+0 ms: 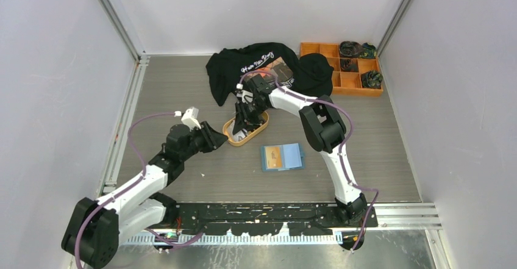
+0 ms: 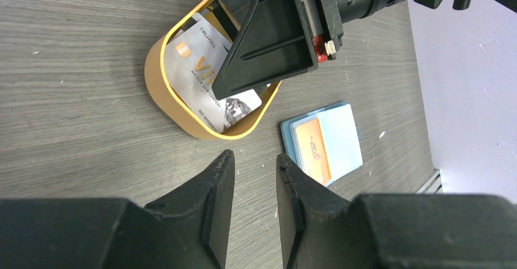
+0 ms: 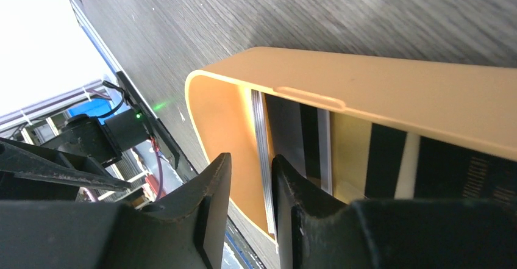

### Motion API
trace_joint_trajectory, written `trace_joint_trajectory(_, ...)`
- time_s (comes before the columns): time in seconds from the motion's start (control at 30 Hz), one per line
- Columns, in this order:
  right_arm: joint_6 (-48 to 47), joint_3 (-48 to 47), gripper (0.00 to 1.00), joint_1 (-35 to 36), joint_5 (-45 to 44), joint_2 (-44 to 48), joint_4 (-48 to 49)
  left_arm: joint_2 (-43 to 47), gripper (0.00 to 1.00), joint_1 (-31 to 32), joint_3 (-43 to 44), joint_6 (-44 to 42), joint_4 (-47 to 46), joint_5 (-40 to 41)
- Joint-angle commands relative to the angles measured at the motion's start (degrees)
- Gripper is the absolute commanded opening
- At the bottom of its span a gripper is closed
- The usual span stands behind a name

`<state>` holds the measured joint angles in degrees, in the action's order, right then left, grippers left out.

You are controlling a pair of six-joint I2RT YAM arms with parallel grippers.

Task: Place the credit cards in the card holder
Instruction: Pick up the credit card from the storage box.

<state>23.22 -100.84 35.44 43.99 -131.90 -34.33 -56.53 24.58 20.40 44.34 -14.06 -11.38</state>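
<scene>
An orange oval tray (image 1: pixel 235 136) (image 2: pixel 160 92) (image 3: pixel 366 86) holds several credit cards: a white one (image 2: pixel 198 68) lies on top, and a light grey one (image 3: pixel 261 141) stands on edge beside dark ones (image 3: pixel 384 153). My right gripper (image 1: pixel 246 120) (image 3: pixel 251 161) dips into the tray, open, its jaws astride the grey card's edge without pinching it. The teal card holder (image 1: pixel 282 157) (image 2: pixel 344 129) lies open right of the tray, an orange-tan card (image 2: pixel 314 150) in its pocket. My left gripper (image 1: pixel 217 139) (image 2: pixel 255 158) hovers just left of the tray, narrowly open and empty.
A black T-shirt (image 1: pixel 253 68) lies at the back of the table. Right of it stands an orange compartment box (image 1: pixel 350 83) with dark items, a black cloth (image 1: pixel 314 74) over its left end. Metal frame rails (image 1: pixel 122 135) border the table.
</scene>
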Motion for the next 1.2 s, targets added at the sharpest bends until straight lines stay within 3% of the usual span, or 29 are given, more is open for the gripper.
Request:
trace_joint_trajectory(0.0, 0.56, -2.19, 0.36, -0.38, 1.81, 2.48, 0.47, 4.45, 0.33, -0.06, -1.26, -1.18, 3.75, 1.7)
trace_joint_trajectory(1.17, -0.22, 0.88, 0.27, -5.75, 2.12, 5.72, -0.95, 11.88, 0.33, -0.08, -5.71, 1.66, 6.33, -0.58)
